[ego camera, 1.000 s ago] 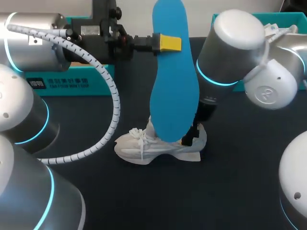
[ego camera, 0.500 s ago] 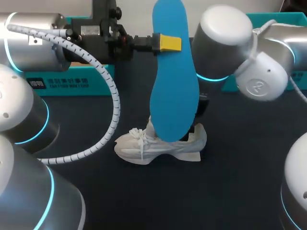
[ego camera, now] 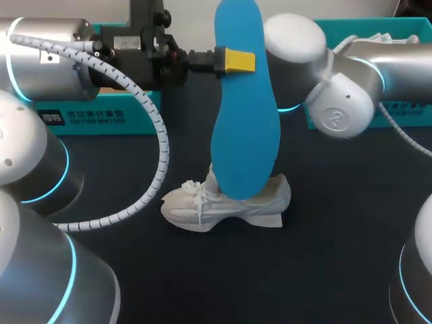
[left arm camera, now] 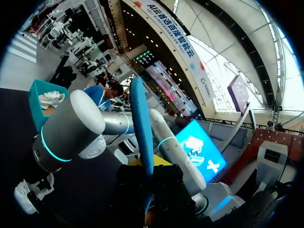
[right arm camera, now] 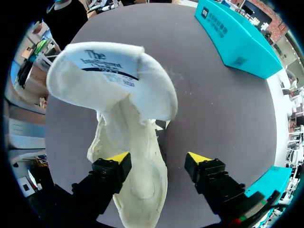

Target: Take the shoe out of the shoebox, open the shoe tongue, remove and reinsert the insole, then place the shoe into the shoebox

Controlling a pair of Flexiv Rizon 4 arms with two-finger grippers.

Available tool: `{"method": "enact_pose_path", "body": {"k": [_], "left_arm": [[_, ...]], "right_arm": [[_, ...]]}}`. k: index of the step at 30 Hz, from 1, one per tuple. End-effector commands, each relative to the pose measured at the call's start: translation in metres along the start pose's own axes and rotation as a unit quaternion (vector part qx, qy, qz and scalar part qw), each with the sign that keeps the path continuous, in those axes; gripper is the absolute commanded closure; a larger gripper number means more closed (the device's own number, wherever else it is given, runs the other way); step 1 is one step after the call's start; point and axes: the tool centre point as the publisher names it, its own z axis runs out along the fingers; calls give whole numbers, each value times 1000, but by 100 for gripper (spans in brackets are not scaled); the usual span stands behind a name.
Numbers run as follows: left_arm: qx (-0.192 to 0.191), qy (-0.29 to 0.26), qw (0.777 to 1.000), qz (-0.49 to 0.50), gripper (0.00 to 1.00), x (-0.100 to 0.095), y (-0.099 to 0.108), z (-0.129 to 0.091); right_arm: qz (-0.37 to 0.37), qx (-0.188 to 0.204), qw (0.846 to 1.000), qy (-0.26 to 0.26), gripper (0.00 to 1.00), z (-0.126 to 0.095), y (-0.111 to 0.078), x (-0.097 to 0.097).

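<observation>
The head view looks down from above and behind onto the dark table (ego camera: pixel 337 256), with the white lace-up shoe (ego camera: pixel 226 202) mid-scene, well below the camera. The right wrist view hangs close over that shoe (right arm camera: pixel 133 180), facing straight down. The left wrist view faces rightward, edge-on along the tall blue foam insole (left arm camera: pixel 142 128), and shares the far-right teal cardboard shoebox (left arm camera: pixel 35 102) with the head view (ego camera: pixel 418 27).
</observation>
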Motion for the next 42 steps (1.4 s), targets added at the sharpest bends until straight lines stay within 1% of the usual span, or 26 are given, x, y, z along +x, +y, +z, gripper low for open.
{"method": "enact_pose_path", "body": {"k": [1,6,7,8,9,10,13,14,19,22,24,26,27,28,29,30,31,32,34,35,36,38,39,40,42], "left_arm": [[1,1,1000,0,100,-1,1,1],[1,1,1000,0,100,-1,1,1],[1,1,1000,0,100,-1,1,1],[1,1,1000,0,100,-1,1,1],[1,1,1000,0,100,-1,1,1],[1,1,1000,0,100,-1,1,1],[1,1,1000,0,100,-1,1,1],[1,1,1000,0,100,-1,1,1],[1,1,1000,0,100,-1,1,1],[1,1,1000,0,100,-1,1,1],[1,1,1000,0,100,-1,1,1],[1,1,1000,0,100,-1,1,1],[1,1,1000,0,100,-1,1,1],[1,1,1000,0,100,-1,1,1],[1,1,1000,0,100,-1,1,1],[1,1,1000,0,100,-1,1,1],[1,1,1000,0,100,-1,1,1],[1,1,1000,0,100,-1,1,1],[1,1,1000,0,100,-1,1,1],[1,1,1000,0,100,-1,1,1],[1,1,1000,0,100,-1,1,1],[1,1,1000,0,100,-1,1,1],[1,1,1000,0,100,-1,1,1],[1,1,1000,0,100,-1,1,1],[1,1,1000,0,100,-1,1,1]], "right_arm": [[0,-2,1000,10,59,21,2,-1],[-2,-3,1000,25,60,30,0,1],[-2,-2,1000,27,62,32,-1,1],[-2,-2,1000,30,67,34,-1,1],[1,0,999,35,82,36,-3,2],[1,-1,999,35,100,37,-4,2],[9,2,999,41,100,40,-7,4],[12,9,999,46,100,40,-8,5],[34,13,998,46,100,37,-11,11],[55,20,997,51,100,32,-13,14],[85,27,994,64,100,27,-14,16],[130,39,987,86,100,20,-17,20],[163,46,980,102,100,16,-19,23],[184,42,977,103,100,11,-20,25],[216,46,969,110,100,6,-23,29],[238,43,965,105,100,0,-24,32],[274,50,955,105,100,-5,-25,36],[295,54,949,100,100,-8,-26,39],[347,50,933,80,100,-15,-28,46],[366,55,926,69,100,-16,-30,48],[393,59,916,57,100,-18,-30,51],[437,47,897,38,100,-21,-30,55],[447,37,893,27,100,-22,-30,57],[457,44,888,23,100,-25,-29,57],[457,44,888,23,100,-25,-29,57]]}}
